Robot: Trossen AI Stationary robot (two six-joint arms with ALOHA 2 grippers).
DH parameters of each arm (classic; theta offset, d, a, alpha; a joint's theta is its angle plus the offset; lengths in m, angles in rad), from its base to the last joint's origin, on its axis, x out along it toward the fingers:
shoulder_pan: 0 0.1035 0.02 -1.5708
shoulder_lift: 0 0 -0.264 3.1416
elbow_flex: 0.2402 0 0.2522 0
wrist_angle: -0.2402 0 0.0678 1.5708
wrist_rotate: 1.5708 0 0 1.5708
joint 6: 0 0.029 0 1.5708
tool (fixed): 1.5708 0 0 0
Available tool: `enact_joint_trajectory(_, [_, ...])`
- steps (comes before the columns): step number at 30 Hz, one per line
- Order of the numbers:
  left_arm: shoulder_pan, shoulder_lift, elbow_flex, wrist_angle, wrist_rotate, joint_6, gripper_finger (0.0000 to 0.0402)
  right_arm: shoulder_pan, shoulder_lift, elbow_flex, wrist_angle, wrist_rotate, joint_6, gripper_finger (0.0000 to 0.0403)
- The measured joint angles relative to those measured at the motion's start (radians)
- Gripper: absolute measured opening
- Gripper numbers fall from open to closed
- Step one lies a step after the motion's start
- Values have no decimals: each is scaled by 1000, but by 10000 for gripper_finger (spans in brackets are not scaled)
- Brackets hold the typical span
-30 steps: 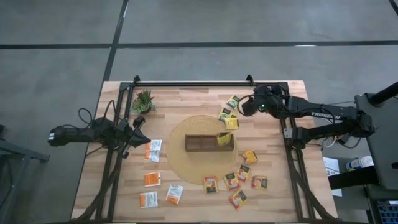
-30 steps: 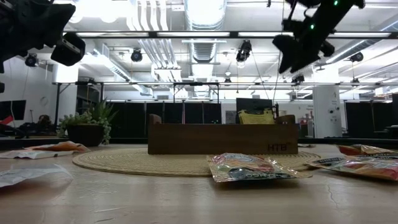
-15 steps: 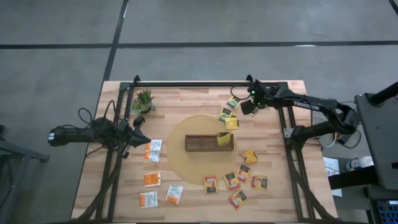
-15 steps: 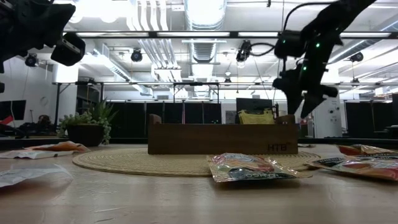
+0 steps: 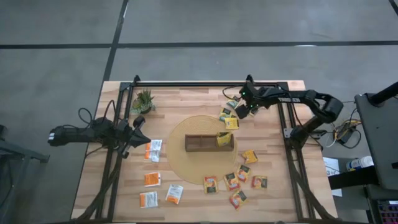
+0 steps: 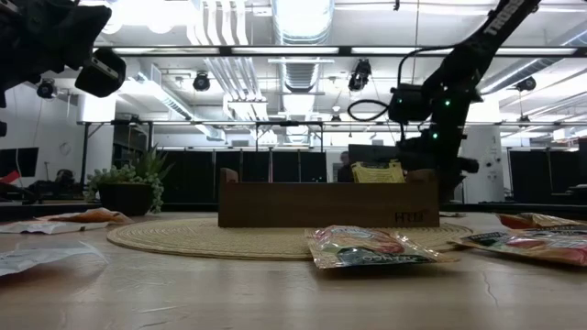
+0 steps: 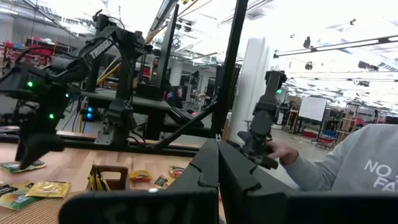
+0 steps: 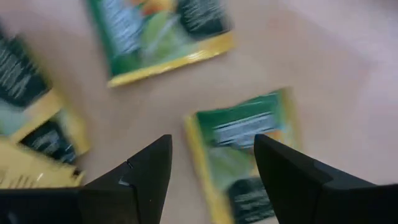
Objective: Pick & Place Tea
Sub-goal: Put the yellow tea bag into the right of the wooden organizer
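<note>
On my table (image 5: 186, 99) a round mat (image 5: 180, 134) lay in the middle, and the divided tray (image 5: 202, 143) sat on it with one sachet (image 5: 222, 139) standing in its right-hand compartment. The potted plant (image 5: 143, 100) stood at the far left. I had sachets in three clusters: some behind the tray toward the far right (image 5: 227, 116), several at the near right (image 5: 239, 177), others to the near left (image 5: 153, 150). My right gripper (image 5: 241, 108) hung over the far cluster; my left gripper (image 5: 138, 132) waited left of the mat.

About fifteen tea bags (image 5: 249, 156), one wooden tray (image 5: 201, 143), one round mat (image 5: 180, 163), one plant (image 5: 143, 100), two arms.
</note>
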Motion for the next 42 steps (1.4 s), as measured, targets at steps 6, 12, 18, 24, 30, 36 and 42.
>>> enact_joint_trajectory(6, [0, 0, 0, 0, 0, 0, 0, -2, 75, 5, 37, -13, -37, 224])
enact_joint_trajectory(12, [0, 0, 0, 0, 0, 0, 0, -1, 106, 8, 31, -12, -71, 224])
enact_joint_trajectory(18, [0, 0, 0, 0, 0, 0, 0, -1, 93, 7, 7, -21, -77, 184])
enact_joint_trajectory(24, [0, 0, 0, 0, 0, 0, 0, -1, 93, 6, -21, -24, -102, 69])
enact_joint_trajectory(30, [0, 0, 0, 0, 0, 0, 0, -1, 90, 6, -27, -26, -119, 13])
enact_joint_trajectory(36, [0, 0, 0, 0, 0, 0, 0, 25, 20, 13, -84, -41, -122, 9])
enact_joint_trajectory(42, [0, 0, 0, 0, 0, 0, 0, 103, -142, 10, -84, -33, -129, 8])
